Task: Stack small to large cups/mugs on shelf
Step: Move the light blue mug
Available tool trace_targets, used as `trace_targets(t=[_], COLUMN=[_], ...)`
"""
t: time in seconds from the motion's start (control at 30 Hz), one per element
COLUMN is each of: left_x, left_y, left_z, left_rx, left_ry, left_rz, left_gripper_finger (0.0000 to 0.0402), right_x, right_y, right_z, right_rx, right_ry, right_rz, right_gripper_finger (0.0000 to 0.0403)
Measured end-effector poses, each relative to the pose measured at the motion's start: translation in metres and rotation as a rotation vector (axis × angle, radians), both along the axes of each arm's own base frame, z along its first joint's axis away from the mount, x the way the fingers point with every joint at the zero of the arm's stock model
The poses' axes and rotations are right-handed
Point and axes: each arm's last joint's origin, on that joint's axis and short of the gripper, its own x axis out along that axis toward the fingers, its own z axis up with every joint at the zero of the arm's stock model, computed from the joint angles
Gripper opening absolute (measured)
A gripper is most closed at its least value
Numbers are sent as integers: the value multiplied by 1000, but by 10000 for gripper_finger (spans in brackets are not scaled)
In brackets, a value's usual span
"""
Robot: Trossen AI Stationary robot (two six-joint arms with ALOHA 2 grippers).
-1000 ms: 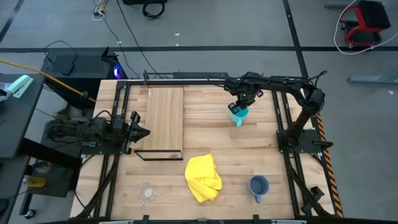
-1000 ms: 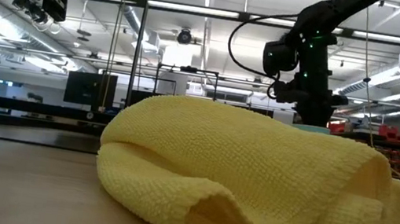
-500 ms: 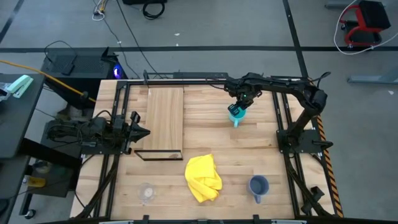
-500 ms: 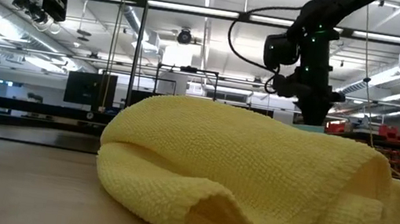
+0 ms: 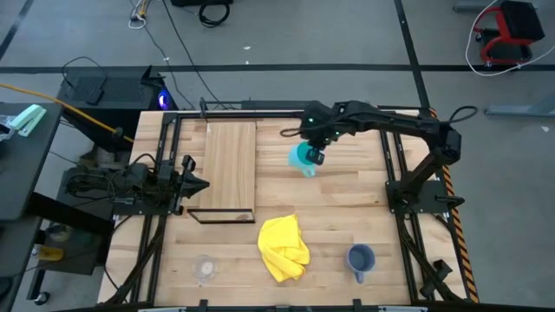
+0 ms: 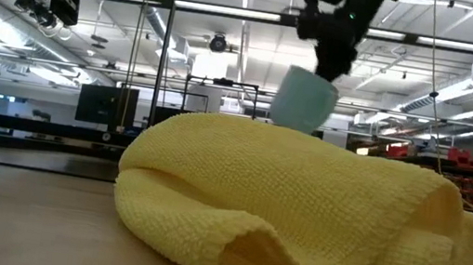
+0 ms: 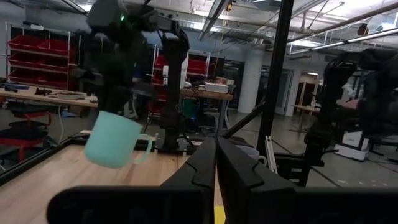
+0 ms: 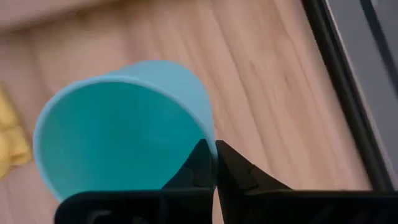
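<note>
Yellow cloth point(image 5: 284, 248) is lying crumpled near the bench's front edge, about midway along it, and it is filling the foreground of the low view. Beside it along that front edge, the small clear cup point(image 5: 205, 269) is standing toward the left corner and the grey-blue mug point(image 5: 360, 258) is standing toward the right corner, its handle pointing to the front; both are well apart from the cloth. The planked bench point(image 5: 347, 186) is bare between the cloth and the far half.

Farther back, on the left half, the light-wood shelf point(image 5: 230, 165) is lying flat with its black frame edge toward the front. The left hand point(image 5: 202, 184) is waiting at the left edge just beside the shelf, its fingers pressed together on nothing.

Beyond the cloth, toward the far edge and just right of the shelf, the right hand point(image 5: 315, 152) is gripping the cyan mug point(image 5: 303, 159) by its rim, one finger inside and one outside the wall. The mug is hanging tilted above the bench, clear of the wood, its handle pointing toward the front edge.
</note>
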Motion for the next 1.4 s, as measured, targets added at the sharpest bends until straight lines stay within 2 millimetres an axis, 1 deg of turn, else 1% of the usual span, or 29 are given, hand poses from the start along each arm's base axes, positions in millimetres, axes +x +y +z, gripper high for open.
trace_targets(t=[0.1, 0.17, 0.23, 0.4, 0.5, 0.6, 0.7, 0.8, 0.93, 1.07, 1.23, 1.4], left_x=[0, 0, 0, 0, 0, 0, 0, 1, 1, 1, 1, 1], left_y=[0, 0, 0, 0, 0, 0, 0, 0, 0, 0, 0, 1], left_z=[0, 0, -1, -1, -1, -2, -2, -2, -3, -5, -5, -6], left_rx=[1, 0, 1, 2, 3, 6, 7, 7, 24, 42, 43, 41], left_ry=[5, 5, 6, 8, 11, 21, 22, 24, 32, 47, 53, 63], left_rz=[0, 0, -1, 0, 0, 0, 1, 1, 4, 9, 20, 41], left_gripper_finger=[22, 22, 21, 14, 13, 16, 19, 17, 11, 15, 23, 16], right_x=[15, 23, 33, 61, 75, 89, 101, 112, 118, 118, 120, 123], right_y=[6, 10, 13, 20, 18, 12, 5, 2, 1, 0, 0, -1], right_z=[2, -2, -12, -44, -56, -60, -58, -57, -60, -69, -73, -76], right_rx=[-46, -62, -56, -28, -16, -13, -29, -46, -41, -47, -58, -65], right_ry=[10, 31, 61, 151, 211, 236, 219, 208, 232, 286, 291, 288], right_rz=[143, 225, 294, 405, 447, 452, 456, 484, 505, 512, 541, 549], right_gripper_finger=[5, 5, 5, 5, 5, 5, 5, 5, 5, 5, 5, 5])
